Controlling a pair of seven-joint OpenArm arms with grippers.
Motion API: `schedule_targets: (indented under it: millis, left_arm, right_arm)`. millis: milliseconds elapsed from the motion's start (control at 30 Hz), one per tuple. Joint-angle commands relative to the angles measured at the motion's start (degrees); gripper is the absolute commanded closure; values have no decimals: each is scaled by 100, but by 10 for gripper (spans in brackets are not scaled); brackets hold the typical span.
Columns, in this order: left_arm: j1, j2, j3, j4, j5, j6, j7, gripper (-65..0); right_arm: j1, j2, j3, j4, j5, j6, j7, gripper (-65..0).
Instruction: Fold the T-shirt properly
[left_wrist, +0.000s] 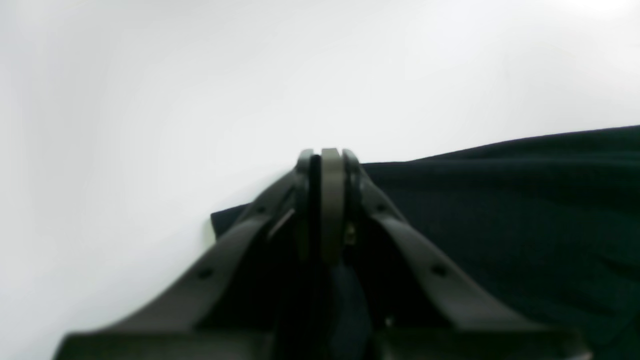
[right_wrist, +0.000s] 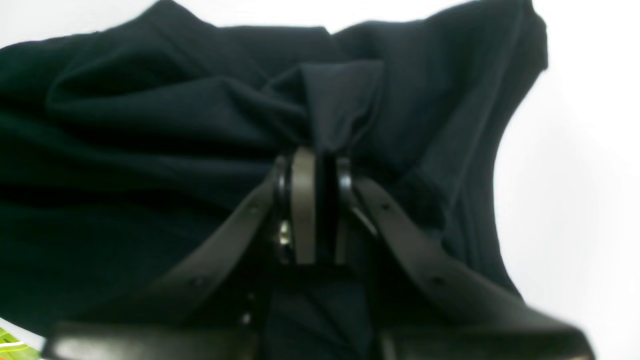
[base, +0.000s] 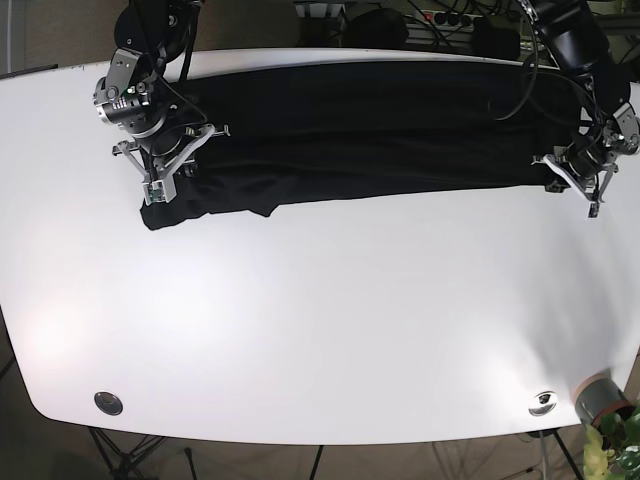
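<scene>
Black T-shirt (base: 350, 135) lies in a long band across the far side of the white desk (base: 320, 320), its folds lost in the dark cloth. Right pincer (right_wrist: 320, 155) clamped on a bunched fold at one end; left pincer (left_wrist: 327, 152) closed at the other end's edge, cloth between its tips hard to make out.

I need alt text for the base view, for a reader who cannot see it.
Seen from above, a black T-shirt lies stretched along the far side of a white table. The right gripper pinches its left end, and the left gripper sits at its right end.
</scene>
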Motion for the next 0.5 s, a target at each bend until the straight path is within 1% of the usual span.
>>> schedule_targets:
  millis: [0, 167, 333, 467]
  left_arm:
    - [-43, -134, -213, 438, -66, -6, -106, 0]
    - [45, -81, -600, 1071, -66, -6, -71, 0]
    - [318, -81, -635, 1607, -75, -6, -71, 0]
    - [599, 24, -644, 1994, -75, -6, -71, 0]
  right_arm:
    - [38, 10, -4, 79, 66, -10, 118, -43]
    - [46, 10, -4, 79, 66, -10, 118, -43]
    - [46, 1, -4, 79, 66, -10, 118, -43]
    - [46, 1, -4, 79, 66, -10, 118, -43]
